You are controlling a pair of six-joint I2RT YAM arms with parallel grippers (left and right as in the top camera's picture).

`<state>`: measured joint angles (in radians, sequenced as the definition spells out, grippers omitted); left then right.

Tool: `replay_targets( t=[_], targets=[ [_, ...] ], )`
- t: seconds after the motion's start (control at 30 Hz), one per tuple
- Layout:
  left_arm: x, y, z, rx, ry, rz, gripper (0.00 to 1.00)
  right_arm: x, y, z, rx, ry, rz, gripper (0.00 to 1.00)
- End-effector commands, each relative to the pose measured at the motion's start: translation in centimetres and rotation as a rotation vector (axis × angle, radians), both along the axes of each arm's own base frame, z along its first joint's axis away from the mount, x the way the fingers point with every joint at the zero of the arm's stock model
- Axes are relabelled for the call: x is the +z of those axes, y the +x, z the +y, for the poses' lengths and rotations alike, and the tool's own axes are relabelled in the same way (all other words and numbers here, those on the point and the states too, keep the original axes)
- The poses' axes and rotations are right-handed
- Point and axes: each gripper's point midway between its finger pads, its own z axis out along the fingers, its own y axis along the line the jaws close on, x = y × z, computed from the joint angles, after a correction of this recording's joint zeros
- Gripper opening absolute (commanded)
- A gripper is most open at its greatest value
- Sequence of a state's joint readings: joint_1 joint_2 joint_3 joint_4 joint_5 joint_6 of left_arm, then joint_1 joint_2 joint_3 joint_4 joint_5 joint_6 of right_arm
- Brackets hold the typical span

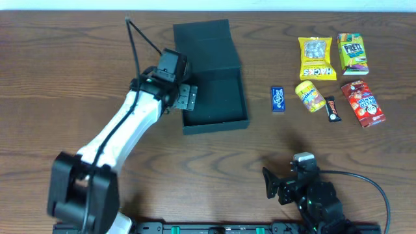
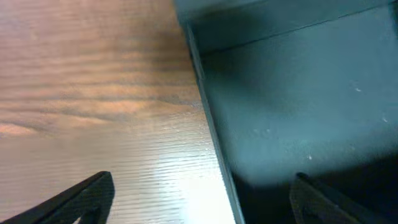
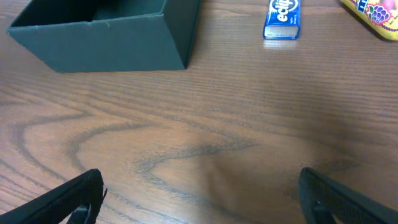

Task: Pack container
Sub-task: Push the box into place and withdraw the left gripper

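The matte black container [image 1: 218, 97] stands at the table's middle, its flap lid [image 1: 205, 42] open towards the back, and nothing shows inside. My left gripper [image 1: 188, 97] is open and astride the container's left wall. In the left wrist view the gripper [image 2: 202, 186] has one finger over the wood and one inside the container [image 2: 298, 106]. My right gripper [image 1: 286, 177] is open and empty, low over the table near the front edge. In the right wrist view the gripper [image 3: 199, 186] faces bare wood, with the container [image 3: 106, 43] ahead to the left.
Snacks lie at the right: a blue gum pack [image 1: 277, 99] [image 3: 283, 18], a yellow bag [image 1: 316, 58], a green box [image 1: 352, 53], a yellow round pack [image 1: 310, 95], a dark bar [image 1: 332, 109] and a red carton [image 1: 363, 103].
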<state>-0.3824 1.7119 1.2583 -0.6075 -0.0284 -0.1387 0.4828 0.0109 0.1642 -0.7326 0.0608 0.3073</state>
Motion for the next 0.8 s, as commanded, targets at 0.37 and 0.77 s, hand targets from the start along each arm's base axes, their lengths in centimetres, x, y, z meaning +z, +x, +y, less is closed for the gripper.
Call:
replay_targets(
  t=[0.37,0.77],
  targets=[
    [-5.1,0.4,-0.1,0.116,-0.008,0.106,0.06,-0.2,-0.1,-0.1,-0.008,0.002,0.008,0.99],
    [-5.0,0.6,0.0,0.096,0.003,0.095,0.06,-0.2,-0.1,-0.1,-0.008,0.002,0.008,0.99]
  ],
)
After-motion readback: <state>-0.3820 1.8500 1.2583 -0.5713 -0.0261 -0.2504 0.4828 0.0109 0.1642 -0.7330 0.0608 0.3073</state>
